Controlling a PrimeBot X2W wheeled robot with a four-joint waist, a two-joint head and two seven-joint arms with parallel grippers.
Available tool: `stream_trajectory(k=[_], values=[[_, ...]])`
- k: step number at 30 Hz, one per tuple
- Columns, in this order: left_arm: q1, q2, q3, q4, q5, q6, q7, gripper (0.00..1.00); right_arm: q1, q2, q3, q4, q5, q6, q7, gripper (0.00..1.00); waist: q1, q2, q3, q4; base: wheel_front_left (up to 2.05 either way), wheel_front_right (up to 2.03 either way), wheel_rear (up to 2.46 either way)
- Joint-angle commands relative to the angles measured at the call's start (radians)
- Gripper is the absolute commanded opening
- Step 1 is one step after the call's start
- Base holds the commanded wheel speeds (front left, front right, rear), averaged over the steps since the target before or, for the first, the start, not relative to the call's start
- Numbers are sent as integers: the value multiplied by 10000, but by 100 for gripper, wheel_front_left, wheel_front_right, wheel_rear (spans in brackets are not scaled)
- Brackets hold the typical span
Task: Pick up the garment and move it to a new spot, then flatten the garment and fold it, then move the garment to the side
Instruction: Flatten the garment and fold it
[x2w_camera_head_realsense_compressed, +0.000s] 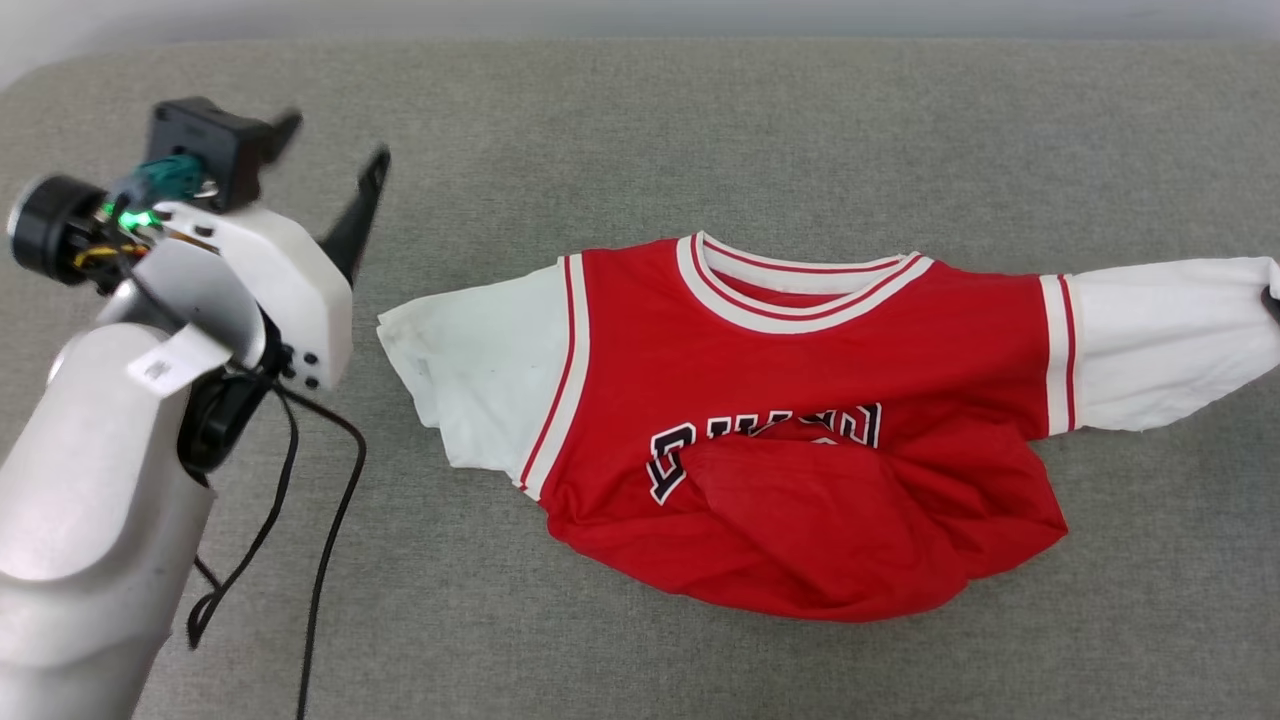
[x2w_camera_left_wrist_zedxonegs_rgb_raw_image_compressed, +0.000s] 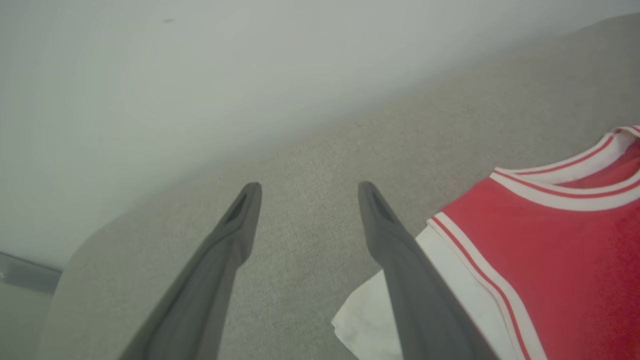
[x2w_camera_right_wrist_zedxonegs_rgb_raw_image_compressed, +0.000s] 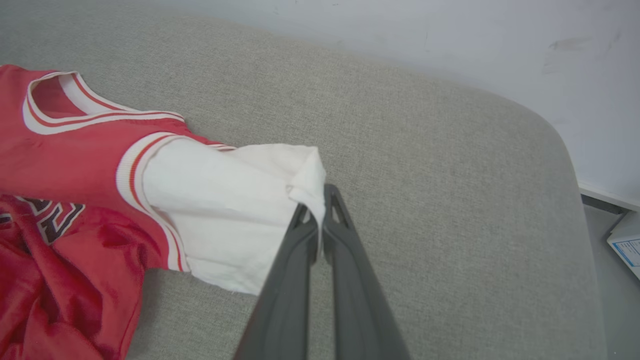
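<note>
The garment (x2w_camera_head_realsense_compressed: 800, 400) lies on the grey cushioned surface, red with white sleeves, collar toward the far side, its lower part bunched and folded up over the lettering. My left gripper (x2w_camera_head_realsense_compressed: 330, 160) hovers open to the left of the white left sleeve (x2w_camera_head_realsense_compressed: 470, 370), with nothing between its fingers; the left wrist view has that gripper (x2w_camera_left_wrist_zedxonegs_rgb_raw_image_compressed: 309, 192) over bare cushion and the sleeve (x2w_camera_left_wrist_zedxonegs_rgb_raw_image_compressed: 370, 315) just beside its right finger. My right gripper (x2w_camera_right_wrist_zedxonegs_rgb_raw_image_compressed: 316, 200) is shut on the edge of the other white sleeve (x2w_camera_right_wrist_zedxonegs_rgb_raw_image_compressed: 220, 200), which is pulled out to the right in the head view (x2w_camera_head_realsense_compressed: 1170, 330).
The grey cushion (x2w_camera_head_realsense_compressed: 700, 130) stretches wide around the garment, with a pale wall behind it. Black cables (x2w_camera_head_realsense_compressed: 330, 520) hang from my left arm. Past the cushion's rounded right corner, the floor and a white box (x2w_camera_right_wrist_zedxonegs_rgb_raw_image_compressed: 627, 245) show.
</note>
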Motion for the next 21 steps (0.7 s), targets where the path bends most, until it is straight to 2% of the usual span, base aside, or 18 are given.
stream_trajectory(k=[1,5,11,16,21], values=[[-86,195,-334,85,-424,27,581,100,123,73,-67,-54,-73,-14,10,0,0,0,46,-69,0,0,0],[-728,1051,-1542,186,-2275,24,3119,100,220,217,-204,-253,-149,-14,70,0,0,0,215,-229,0,0,0],[-1551,1723,-2698,776,-3645,22,5167,100,-42,374,-129,-443,-194,-14,197,0,0,0,507,-471,0,0,0],[-2090,1893,-3385,1556,-4253,21,6304,100,-271,411,-23,-540,-148,-14,233,0,0,0,816,-667,0,0,0],[-2577,1902,-3950,2172,-4418,21,6493,100,-505,383,139,-586,-98,-14,196,0,0,0,1200,-867,0,0,0]])
